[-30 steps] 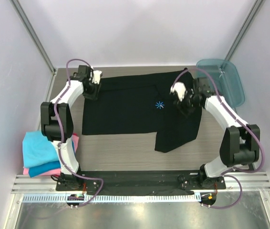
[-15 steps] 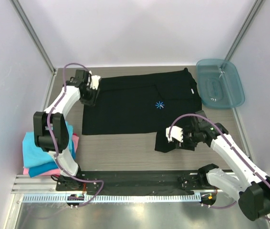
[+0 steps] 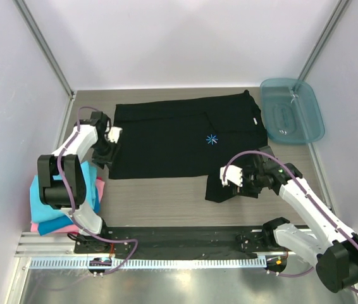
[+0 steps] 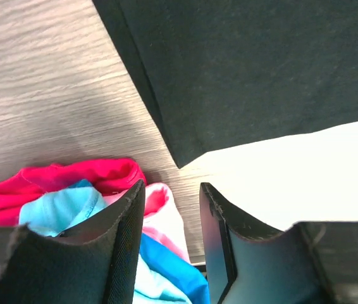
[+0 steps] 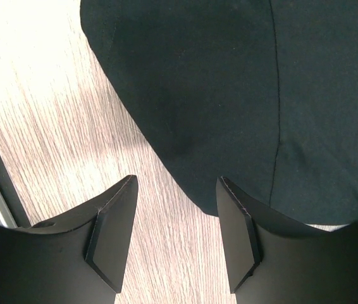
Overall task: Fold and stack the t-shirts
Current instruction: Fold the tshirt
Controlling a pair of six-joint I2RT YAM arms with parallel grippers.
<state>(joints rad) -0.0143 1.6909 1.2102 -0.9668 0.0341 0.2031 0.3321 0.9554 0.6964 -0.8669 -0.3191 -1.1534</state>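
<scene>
The large black t-shirt (image 3: 172,136) lies flat across the table, with its light-blue starburst (image 3: 212,139) and white neck tag (image 3: 254,122) showing. One flap (image 3: 226,183) hangs toward the near edge. My left gripper (image 3: 105,151) is open and empty at the shirt's near-left corner (image 4: 179,158), above the folded stack. My right gripper (image 3: 228,179) is open and empty over the flap's near edge (image 5: 198,126). In the wrist views both grippers (image 4: 171,212) (image 5: 176,231) hold nothing. The folded turquoise, blue and pink t-shirts (image 3: 55,199) are stacked at the left edge and also show in the left wrist view (image 4: 71,202).
A translucent teal plastic tray (image 3: 291,111) sits at the far right corner. White walls and frame posts enclose the table. A black rail (image 3: 179,237) with both arm bases runs along the near edge.
My left gripper has moved from the shirt's far-left edge toward the near-left corner. My right gripper left the collar area and came down to the near flap, then stayed there.
</scene>
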